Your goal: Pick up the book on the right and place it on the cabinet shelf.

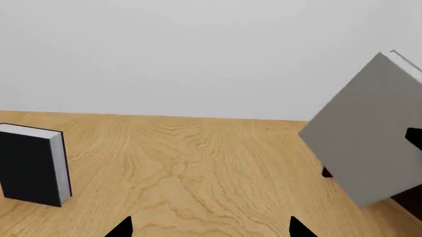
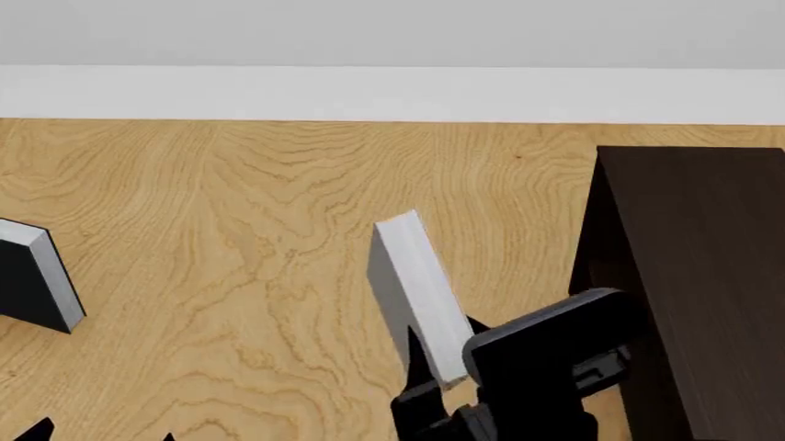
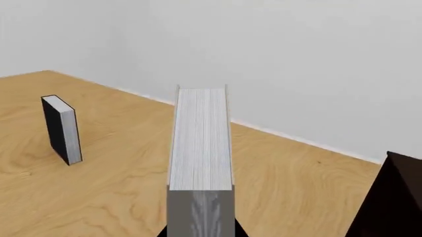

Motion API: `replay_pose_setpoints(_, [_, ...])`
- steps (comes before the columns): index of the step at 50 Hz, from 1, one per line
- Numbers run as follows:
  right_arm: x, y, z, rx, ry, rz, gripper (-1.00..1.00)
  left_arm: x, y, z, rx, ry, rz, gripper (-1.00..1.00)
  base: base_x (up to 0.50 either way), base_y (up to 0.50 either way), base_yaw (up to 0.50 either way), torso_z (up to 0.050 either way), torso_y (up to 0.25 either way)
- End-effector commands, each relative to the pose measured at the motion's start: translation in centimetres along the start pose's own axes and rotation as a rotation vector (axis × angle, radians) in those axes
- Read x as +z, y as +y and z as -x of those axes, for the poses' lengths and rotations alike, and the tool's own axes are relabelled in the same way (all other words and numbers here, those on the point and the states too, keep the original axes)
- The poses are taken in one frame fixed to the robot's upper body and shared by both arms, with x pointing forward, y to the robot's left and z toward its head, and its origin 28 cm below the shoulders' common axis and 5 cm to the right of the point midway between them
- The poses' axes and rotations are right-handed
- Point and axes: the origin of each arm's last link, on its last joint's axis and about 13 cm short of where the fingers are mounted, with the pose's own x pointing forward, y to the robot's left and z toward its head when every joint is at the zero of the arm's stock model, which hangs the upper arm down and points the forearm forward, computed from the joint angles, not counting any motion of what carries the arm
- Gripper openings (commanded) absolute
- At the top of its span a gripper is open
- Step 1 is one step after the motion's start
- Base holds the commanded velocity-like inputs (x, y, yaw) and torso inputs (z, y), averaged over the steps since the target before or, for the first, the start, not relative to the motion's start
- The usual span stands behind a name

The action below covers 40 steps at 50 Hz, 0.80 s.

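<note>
Gripping the book (image 2: 415, 285) at its near end, the right gripper (image 2: 444, 381) is clamped across both covers. Book is off the table (image 2: 245, 230), tilted, page edges up, just left of the cabinet (image 2: 705, 276). Left gripper (image 1: 209, 228) sits low with fingers spread, grasping nothing. Black book (image 2: 31, 280) stands well apart to the left. Recommended: raise the book above the cabinet top before swinging right, level it, and keep the far corner off the side panel

Tabletop (image 2: 245, 230), light wood grain: black-covered book (image 2: 37, 276) upright, left edge; dark cabinet (image 2: 699, 276) at right.
</note>
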Motion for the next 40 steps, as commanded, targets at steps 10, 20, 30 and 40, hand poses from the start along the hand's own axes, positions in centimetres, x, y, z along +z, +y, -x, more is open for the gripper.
replay_pose_setpoints(10, [1.7, 0.7, -5.8, -0.087, -0.084, 0.262, -1.00, 0.0, -0.1, -0.1, -0.002, 0.008, -0.003, 1.00, 0.00, 0.00, 0.00, 0.000, 0.001])
replay_pose_setpoints(20, [1.8, 2.3, -7.7, -0.135, -0.106, 0.448, -1.00, 0.0, -0.2, -0.1, -0.004, 0.011, -0.003, 1.00, 0.00, 0.00, 0.00, 0.000, 0.002])
replay_pose_setpoints(30, [-0.1, 4.0, -9.3, -0.217, -0.062, 0.723, -1.00, 0.1, -0.2, -0.1, -0.003, 0.012, 0.003, 1.00, 0.00, 0.00, 0.00, 0.000, 0.001])
replay_pose_setpoints(40, [-2.3, 5.3, -9.8, -0.297, -0.030, 1.047, -1.00, 0.3, -0.2, -0.1, -0.012, 0.009, 0.002, 1.00, 0.00, 0.00, 0.00, 0.000, 0.001])
